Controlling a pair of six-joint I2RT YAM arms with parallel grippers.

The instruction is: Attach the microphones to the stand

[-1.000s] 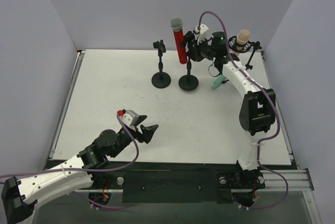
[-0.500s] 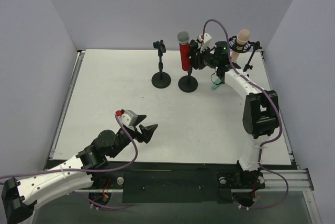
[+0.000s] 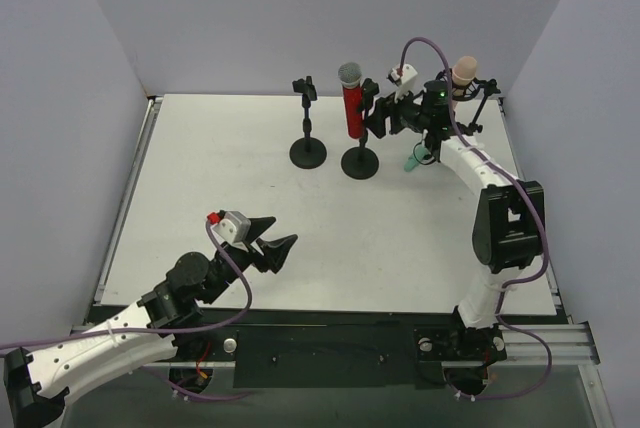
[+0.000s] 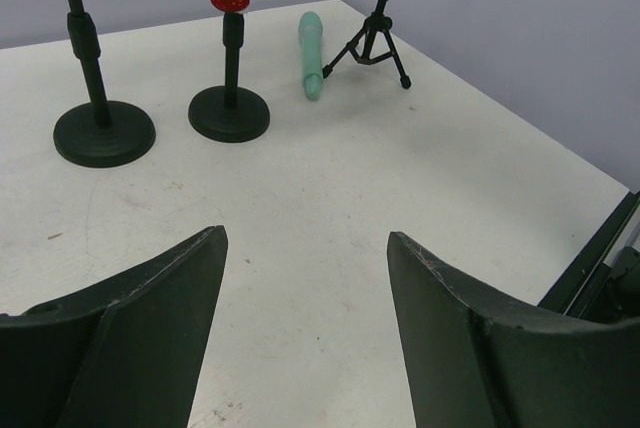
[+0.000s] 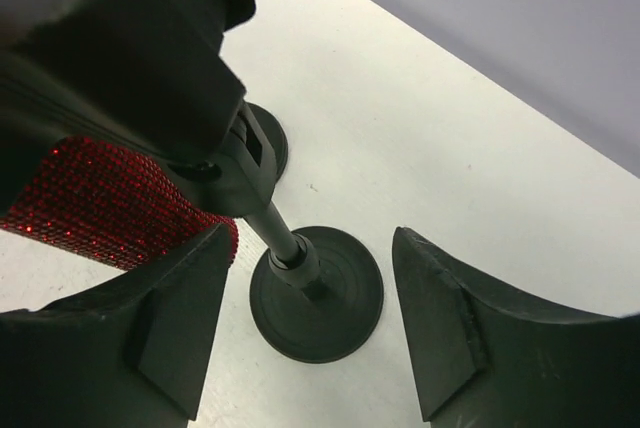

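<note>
Fingers of the right gripper stand apart and clamp nothing. They sit near the far edge of the table, just to the right of the red microphone. In the right wrist view the glittery red barrel lies beside the left finger, and the post of its stand shows in the gap between the two. Fingers of the left gripper are also spread wide with nothing between them. They hover over the near left part of the table, well apart from the stands.

The white table carries three stands, all toward its far edge. The tripod stand is in the far right corner and holds the peach-pink microphone, head up and slightly tilted. The round-based stand is right of the middle, with the red microphone upright in its clip, silver mesh head on top. The second round-based stand is just to its left, the two bases near each other but apart.

The mint green microphone lies flat on the table between the round-based stand and the tripod stand, just beside one tripod leg; whether it touches the leg cannot be told.
</note>
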